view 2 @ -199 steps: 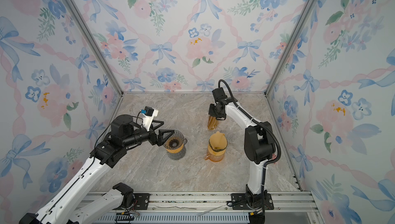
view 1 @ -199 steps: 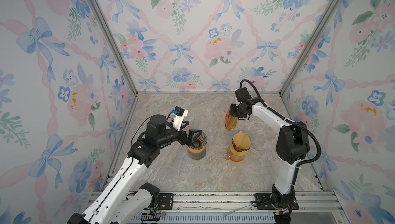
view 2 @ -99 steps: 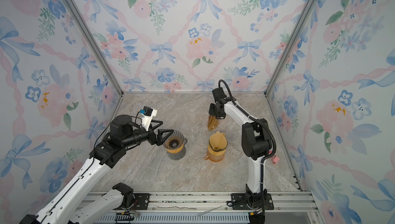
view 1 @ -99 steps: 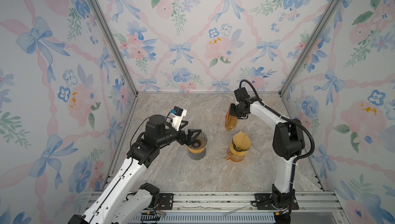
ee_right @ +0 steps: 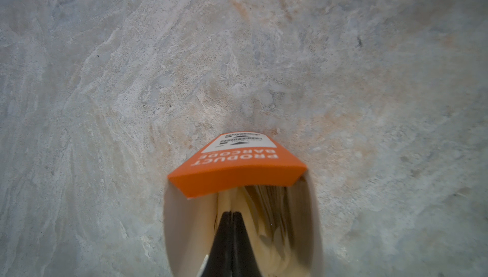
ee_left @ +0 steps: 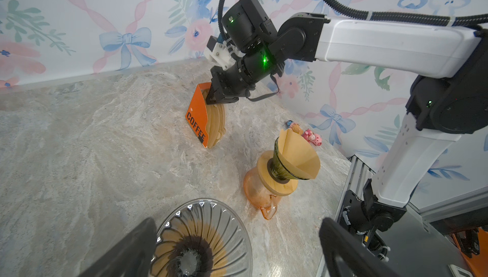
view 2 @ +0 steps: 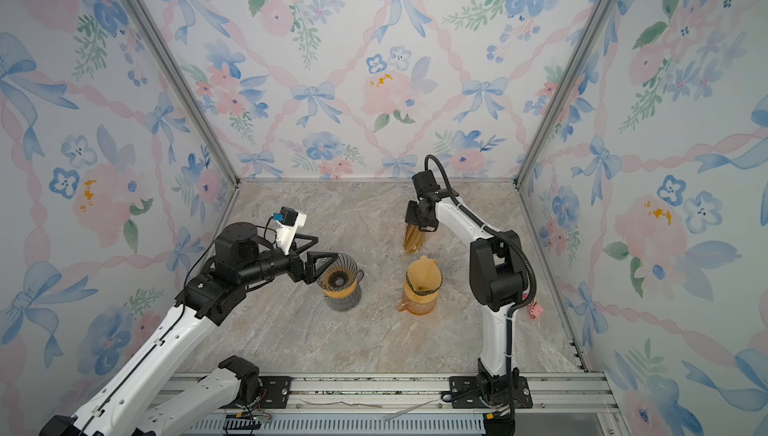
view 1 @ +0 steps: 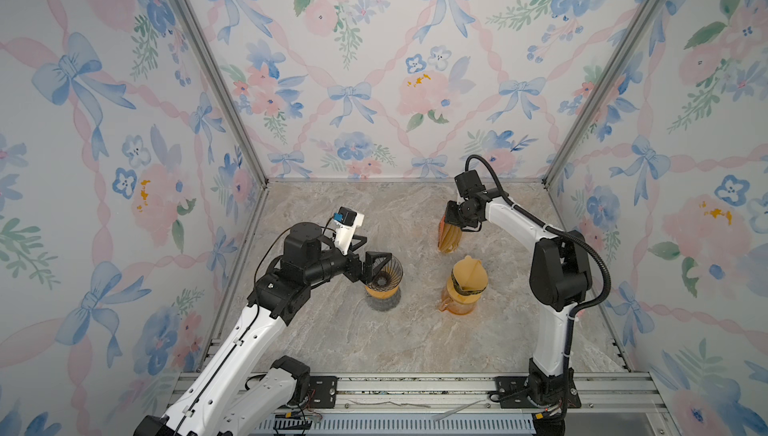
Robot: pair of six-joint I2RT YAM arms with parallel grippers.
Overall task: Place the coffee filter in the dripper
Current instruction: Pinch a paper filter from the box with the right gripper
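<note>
The right gripper [ee_right: 232, 220] sits pinched shut on the coffee filters [ee_left: 217, 122] inside the orange holder [ee_left: 196, 119] toward the desk's [ee_left: 92, 143] far right corner, left gripper [ee_left: 237, 220] gaping by the empty dripper [ee_left: 200, 236], so lifting may drag several sheets out.

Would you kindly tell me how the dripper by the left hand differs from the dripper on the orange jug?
The dripper by the open left hand is empty; the orange jug's dripper holds a paper filter. The empty dripper looks clear and sits raised on a grey glass jug; the other looks dark-tinted and sits raised on the orange jug. Both are upright ribbed cones.
</note>
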